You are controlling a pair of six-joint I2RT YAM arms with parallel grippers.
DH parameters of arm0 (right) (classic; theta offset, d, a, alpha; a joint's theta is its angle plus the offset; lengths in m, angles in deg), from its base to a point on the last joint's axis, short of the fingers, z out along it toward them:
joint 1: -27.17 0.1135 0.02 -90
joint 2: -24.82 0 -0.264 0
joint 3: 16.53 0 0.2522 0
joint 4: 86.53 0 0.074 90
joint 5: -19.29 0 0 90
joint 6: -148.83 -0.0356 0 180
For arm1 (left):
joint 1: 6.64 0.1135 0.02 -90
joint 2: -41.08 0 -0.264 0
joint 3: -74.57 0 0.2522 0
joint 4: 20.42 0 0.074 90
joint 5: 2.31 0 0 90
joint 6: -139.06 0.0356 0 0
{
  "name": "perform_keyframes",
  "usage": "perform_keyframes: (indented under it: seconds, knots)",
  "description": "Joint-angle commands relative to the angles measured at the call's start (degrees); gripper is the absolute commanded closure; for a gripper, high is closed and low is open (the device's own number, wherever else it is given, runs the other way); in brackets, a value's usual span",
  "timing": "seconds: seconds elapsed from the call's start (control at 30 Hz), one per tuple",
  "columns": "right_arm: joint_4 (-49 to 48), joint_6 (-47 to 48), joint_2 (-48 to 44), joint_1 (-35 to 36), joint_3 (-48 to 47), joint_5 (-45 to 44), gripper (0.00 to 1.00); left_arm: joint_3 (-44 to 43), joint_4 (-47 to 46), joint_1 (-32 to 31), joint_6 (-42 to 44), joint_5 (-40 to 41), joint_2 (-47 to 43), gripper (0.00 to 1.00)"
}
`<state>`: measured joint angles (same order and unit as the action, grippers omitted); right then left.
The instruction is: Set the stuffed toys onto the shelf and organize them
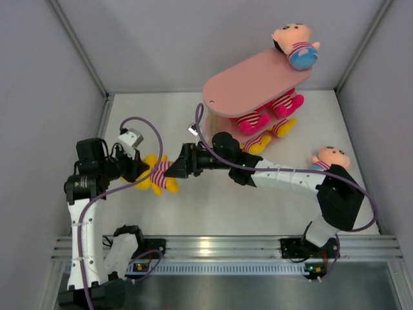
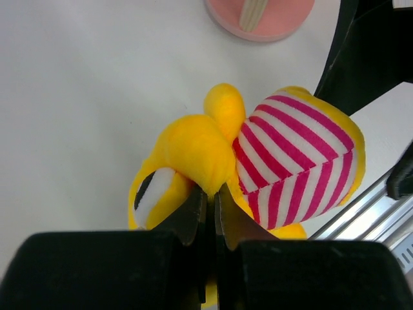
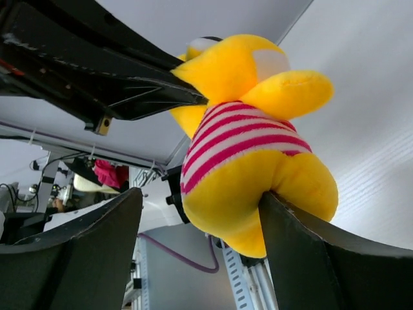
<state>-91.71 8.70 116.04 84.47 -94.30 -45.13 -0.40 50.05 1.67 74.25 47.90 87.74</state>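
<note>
A yellow stuffed toy (image 1: 157, 174) in a red-white striped shirt hangs between both arms at centre left. My left gripper (image 1: 139, 169) is shut on its yellow head; the striped body (image 2: 290, 155) lies to the right of the jaws. My right gripper (image 1: 177, 165) is open around the toy's bottom end (image 3: 245, 148), and one finger (image 3: 322, 258) touches it. The pink shelf (image 1: 251, 84) stands at the back right. It holds a peach-headed toy (image 1: 295, 44) on top, pink toys (image 1: 268, 115) in the middle and a yellow one (image 1: 268, 141) below.
Another peach-headed toy (image 1: 330, 158) lies on the table at the right, next to the right arm's elbow. The shelf's pink base (image 2: 261, 16) shows at the top of the left wrist view. Grey walls enclose the table on three sides.
</note>
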Motion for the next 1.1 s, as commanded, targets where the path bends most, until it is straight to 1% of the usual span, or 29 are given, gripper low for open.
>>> perform_keyframes:
  seconds: [0.0,0.03,0.1,0.13,0.2,0.23,0.27,0.33,0.37,0.4,0.43,0.47,0.5,0.53,0.57,0.6,0.63,0.67,0.7,0.73,0.87,0.9,0.93,0.97,1.0,1.07]
  knots:
    - [-4.88,-2.25,2.64,0.97,-4.19,1.48,0.30,-2.95,0.42,0.03,-0.93,-4.94,-0.16,1.00]
    - [-4.97,-2.25,2.91,1.06,-4.37,1.83,0.47,-2.95,0.42,-0.05,-0.93,-5.12,-0.07,1.00]
    - [-5.14,-2.17,3.17,1.15,-4.63,2.10,0.65,-3.04,0.42,-0.06,-1.02,-4.95,-0.07,1.00]
    - [-5.14,-1.90,3.17,1.24,-4.63,2.28,0.81,-3.04,0.51,-0.14,-1.02,-4.68,-0.07,1.00]
    - [-4.27,-0.59,2.39,1.24,-4.28,2.37,1.00,-2.78,0.42,-0.05,-1.02,-3.90,0.02,1.00]
    - [-3.57,0.29,1.95,1.32,-4.11,2.28,1.00,-2.69,0.42,-0.05,-1.02,-3.63,-0.07,1.00]
    - [-2.43,3.69,0.46,1.24,-4.11,2.10,1.00,-2.60,0.42,-0.05,-1.02,-2.93,0.02,0.96]
    - [5.81,10.01,-1.91,1.85,-4.89,0.27,1.00,-2.69,0.33,-0.06,-1.02,0.49,0.37,0.65]
    - [10.72,19.45,-4.53,2.37,-5.51,-1.22,1.00,-2.77,0.33,-0.14,-1.02,1.81,0.37,0.50]
    - [20.60,24.68,-5.86,4.29,-6.30,-5.24,1.00,-2.69,0.33,-0.06,-1.11,5.04,0.80,0.26]
    - [26.18,34.56,-7.18,5.62,-7.70,-7.46,1.00,-2.86,0.33,-0.05,-1.20,6.55,1.07,0.19]
    - [30.32,38.92,-9.81,6.85,-7.88,-9.74,1.00,-2.95,0.33,-0.05,-1.37,7.87,1.16,0.12]
    - [37.33,42.53,-11.31,9.30,-7.02,-15.16,1.00,-3.04,0.42,-0.05,-1.63,10.41,1.68,0.07]
    - [39.40,47.96,-14.98,10.37,-5.96,-18.08,1.00,-3.12,0.33,-0.05,-1.81,11.39,1.95,0.07]
    - [40.90,49.59,-17.11,11.51,-4.47,-20.46,1.00,-3.13,0.33,-0.05,-1.90,12.10,2.47,0.06]
    - [42.13,52.47,-19.48,11.52,-0.98,-25.18,1.00,-3.13,0.42,-0.05,-2.07,12.71,2.65,0.06]
    - [43.27,56.07,-24.20,11.52,0.97,-28.71,1.00,-3.04,0.33,-0.05,-2.07,13.07,2.91,0.06]
    - [43.72,58.37,-26.42,11.52,2.73,-31.36,1.00,-3.04,0.33,-0.05,-2.25,12.98,3.44,0.06]
    - [43.81,60.57,-28.62,11.52,5.88,-36.26,1.00,-2.95,0.33,-0.05,-2.60,12.90,3.62,0.06]
    - [43.73,65.37,-32.21,11.52,7.22,-38.05,1.00,-2.78,0.33,-0.05,-2.69,12.46,3.88,0.06]
    - [43.55,77.09,-36.72,11.52,10.92,-45.43,1.00,-2.69,0.25,-0.05,-2.87,11.67,5.20,0.07]
    - [43.64,79.29,-37.16,11.52,11.62,-49.36,1.00,-2.69,0.33,-0.05,-2.95,11.75,5.29,0.07]
    - [43.64,83.75,-37.60,11.52,12.06,-51.58,1.00,-2.77,0.33,-0.05,-2.69,11.84,5.46,0.07]
    - [43.29,85.88,-37.87,11.52,12.50,-53.43,1.00,-2.69,0.33,-0.05,-2.60,11.75,5.47,0.07]
    - [42.94,87.81,-38.22,11.52,13.64,-57.10,1.00,-2.60,0.33,-0.05,-2.08,11.84,5.55,0.07]
    - [42.84,91.52,-39.62,11.17,14.44,-58.54,1.00,-2.34,0.33,-0.05,-1.72,12.28,5.55,0.07]
